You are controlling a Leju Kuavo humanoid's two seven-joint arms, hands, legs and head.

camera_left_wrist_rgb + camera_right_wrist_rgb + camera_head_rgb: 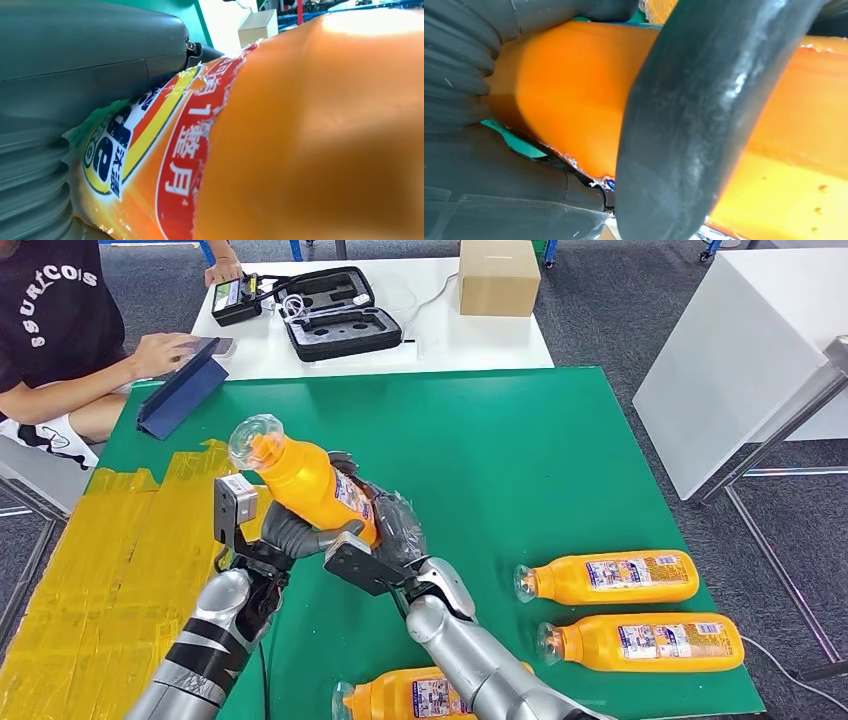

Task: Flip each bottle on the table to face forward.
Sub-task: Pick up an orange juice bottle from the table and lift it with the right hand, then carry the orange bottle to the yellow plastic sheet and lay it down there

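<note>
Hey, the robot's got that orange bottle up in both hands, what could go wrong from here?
1. The held bottle is tilted, raised off the green mat, gripped by the left hand and right hand. If one lets go early, it may slip.
2. A bottle lies just below the right arm, so lowering the arm might knock it.
3. Setting down rightward could bump the two lying bottles.

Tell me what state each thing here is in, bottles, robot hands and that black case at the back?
Held bottle: lifted off the table, tilted, clear cap end up.
Left hand: gripping the held bottle.
Right hand: also gripping it.
Two bottles on the right: lying flat, labels up.
Near bottle: lying flat, partly hidden by the arm.
Black case: open.
Cardboard box: closed.
</note>
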